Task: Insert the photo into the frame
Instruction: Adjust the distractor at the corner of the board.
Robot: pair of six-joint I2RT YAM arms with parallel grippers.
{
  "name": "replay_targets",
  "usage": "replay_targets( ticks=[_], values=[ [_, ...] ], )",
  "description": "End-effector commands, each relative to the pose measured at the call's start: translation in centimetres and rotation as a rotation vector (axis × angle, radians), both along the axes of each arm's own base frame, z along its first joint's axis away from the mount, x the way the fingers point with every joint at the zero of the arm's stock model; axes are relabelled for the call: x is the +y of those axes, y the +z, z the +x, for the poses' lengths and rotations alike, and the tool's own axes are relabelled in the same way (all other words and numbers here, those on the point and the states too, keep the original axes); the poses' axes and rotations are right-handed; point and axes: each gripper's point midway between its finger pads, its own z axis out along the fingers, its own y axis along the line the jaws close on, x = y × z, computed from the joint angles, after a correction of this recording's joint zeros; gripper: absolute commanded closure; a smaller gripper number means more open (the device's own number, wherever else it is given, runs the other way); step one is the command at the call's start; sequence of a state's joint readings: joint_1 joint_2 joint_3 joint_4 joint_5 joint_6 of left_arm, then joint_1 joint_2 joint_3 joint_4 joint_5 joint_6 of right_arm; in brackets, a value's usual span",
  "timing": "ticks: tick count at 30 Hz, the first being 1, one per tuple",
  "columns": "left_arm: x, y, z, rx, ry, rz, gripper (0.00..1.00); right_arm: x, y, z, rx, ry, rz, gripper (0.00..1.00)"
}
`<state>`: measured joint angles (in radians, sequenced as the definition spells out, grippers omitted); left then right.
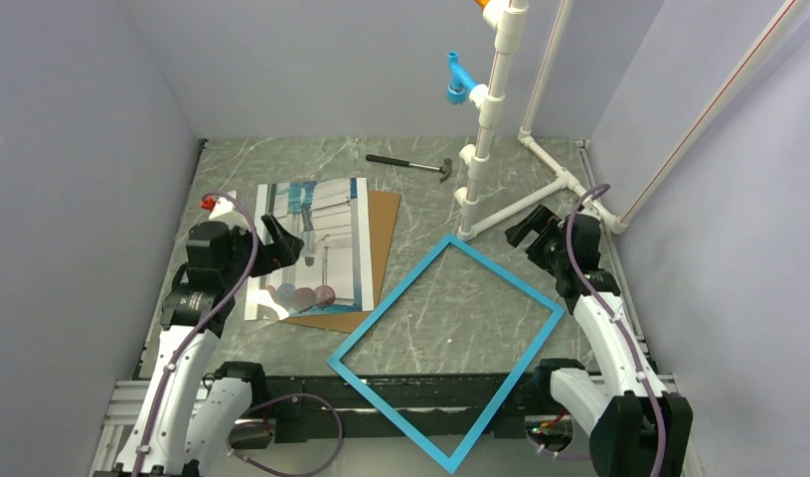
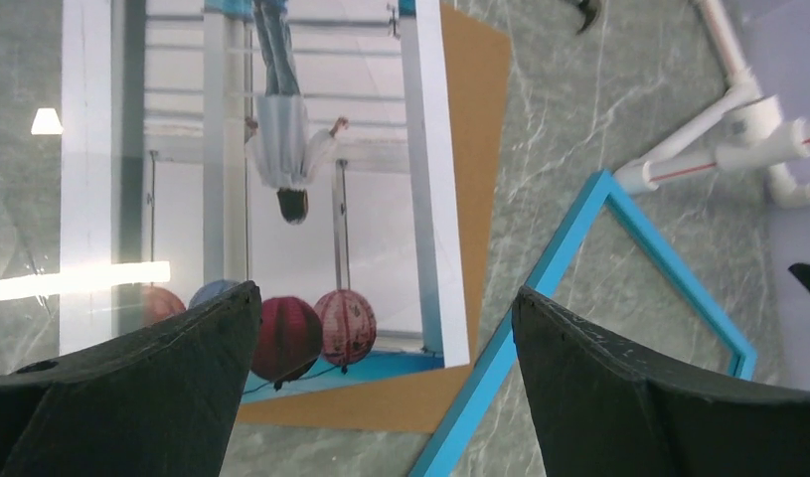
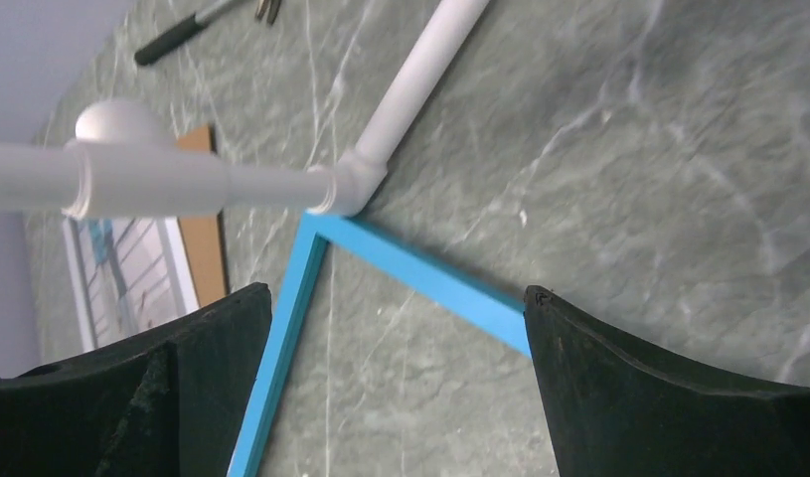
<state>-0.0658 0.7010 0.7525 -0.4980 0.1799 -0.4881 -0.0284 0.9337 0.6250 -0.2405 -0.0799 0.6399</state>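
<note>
The photo (image 1: 316, 243) lies picture side up on the brown backing board (image 1: 381, 238) at the left of the table; it also shows in the left wrist view (image 2: 281, 179). The turquoise frame (image 1: 401, 293) lies tilted like a diamond in the middle, its near corner hanging over the table's front edge; it shows in the left wrist view (image 2: 569, 248) and the right wrist view (image 3: 420, 273). My left gripper (image 1: 281, 238) is open and empty above the photo's left part. My right gripper (image 1: 528, 231) is open and empty above the table beyond the frame's right side.
A white pipe stand (image 1: 500, 139) with blue and orange fittings rises at the back right, its foot touching the frame's far corner (image 3: 341, 189). A hammer (image 1: 410, 164) lies at the back. Grey walls close in left and right.
</note>
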Motion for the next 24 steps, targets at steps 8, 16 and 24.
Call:
replay_targets(
  ticks=[8, 16, 24],
  values=[
    [-3.8, -4.3, -0.6, 0.201, -0.273, 0.031, 0.01, 4.5, -0.8, -1.5, 0.045, 0.252, 0.04, 0.0],
    [-7.5, -5.2, -0.2, 0.324, -0.416, 0.248, 0.01, 9.3, -0.2, -1.8, -0.007, 0.423, -0.048, 0.0],
    [-11.1, -9.0, -1.8, 0.395, -0.525, 0.305, 0.01, 12.4, 0.5, -1.3, -0.058, 0.522, -0.09, 0.0]
  ],
)
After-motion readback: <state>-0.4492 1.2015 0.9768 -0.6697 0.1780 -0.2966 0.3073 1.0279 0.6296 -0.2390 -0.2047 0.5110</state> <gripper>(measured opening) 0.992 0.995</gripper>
